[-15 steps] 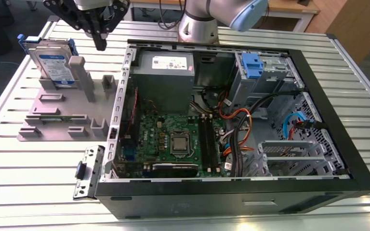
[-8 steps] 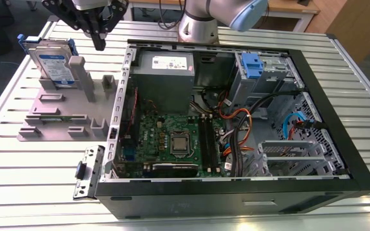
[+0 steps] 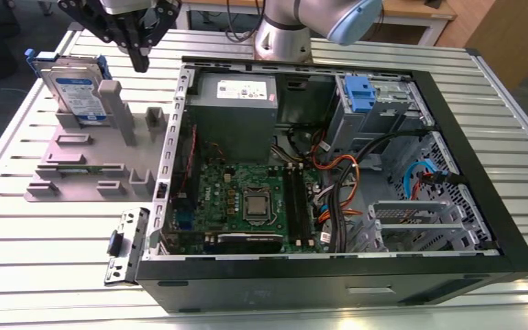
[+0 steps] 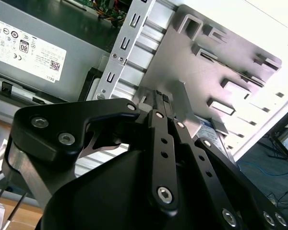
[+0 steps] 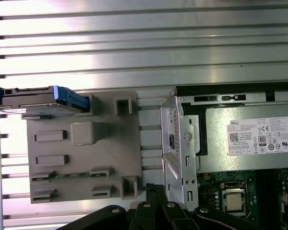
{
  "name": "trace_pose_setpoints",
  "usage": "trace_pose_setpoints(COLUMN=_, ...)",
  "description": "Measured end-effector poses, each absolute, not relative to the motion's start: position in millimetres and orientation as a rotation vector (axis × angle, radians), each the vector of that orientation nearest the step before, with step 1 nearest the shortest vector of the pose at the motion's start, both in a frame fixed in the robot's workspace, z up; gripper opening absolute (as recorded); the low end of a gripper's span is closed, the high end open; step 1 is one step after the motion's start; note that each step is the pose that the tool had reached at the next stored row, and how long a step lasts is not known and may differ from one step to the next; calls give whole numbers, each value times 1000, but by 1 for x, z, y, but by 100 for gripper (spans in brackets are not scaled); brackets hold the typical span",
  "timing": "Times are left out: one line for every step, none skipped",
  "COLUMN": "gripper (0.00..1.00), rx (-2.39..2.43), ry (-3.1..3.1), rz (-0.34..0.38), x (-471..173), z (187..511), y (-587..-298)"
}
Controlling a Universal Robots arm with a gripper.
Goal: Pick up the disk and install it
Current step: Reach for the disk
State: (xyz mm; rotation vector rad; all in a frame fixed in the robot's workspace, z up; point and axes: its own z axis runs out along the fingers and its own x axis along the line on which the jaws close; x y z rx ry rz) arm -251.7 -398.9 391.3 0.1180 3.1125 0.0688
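The disk [image 3: 74,93] stands upright on its edge in a slot at the far end of a grey fixture [image 3: 85,161], with its white-and-blue label facing forward inside its blue caddy frame. In the first wrist view the disk [image 5: 41,101] appears edge-on at one corner of the fixture [image 5: 81,158]. My gripper [image 3: 140,66] hangs above the table just to the exterior view's right of the disk, between it and the computer case. Its black fingers are shut with nothing between them in both wrist views, gripper [image 5: 152,188] and gripper [image 4: 159,97].
An open computer case [image 3: 484,179] lies on the slatted metal table [image 3: 53,275]. Inside are a grey power supply [image 3: 236,110], a motherboard [image 3: 245,199], cables and a drive bay with a blue caddy [image 3: 360,93]. A metal bracket [image 3: 124,244] lies by the case's near left corner.
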Motion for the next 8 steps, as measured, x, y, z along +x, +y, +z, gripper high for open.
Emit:
trace_pose_setpoints(gripper=10, rx=118, ry=3113, rz=69, x=-252, z=391, y=-399)
trace_pose_setpoints(gripper=10, rx=118, ry=3112, rz=69, x=-252, z=391, y=-399)
trace_pose_setpoints(gripper=10, rx=118, ry=3113, rz=69, x=-253, z=391, y=-399)
trace_pose_setpoints(gripper=10, rx=118, ry=3113, rz=69, x=-253, z=391, y=-399)
trace_pose_setpoints(gripper=10, rx=118, ry=3113, rz=69, x=-253, z=391, y=-399)
trace_pose_setpoints(gripper=10, rx=118, ry=3112, rz=69, x=-254, z=391, y=-399)
trace_pose_setpoints(gripper=10, rx=118, ry=3112, rz=69, x=-254, z=391, y=-399)
trace_pose_setpoints(gripper=10, rx=118, ry=3112, rz=69, x=-254, z=391, y=-399)
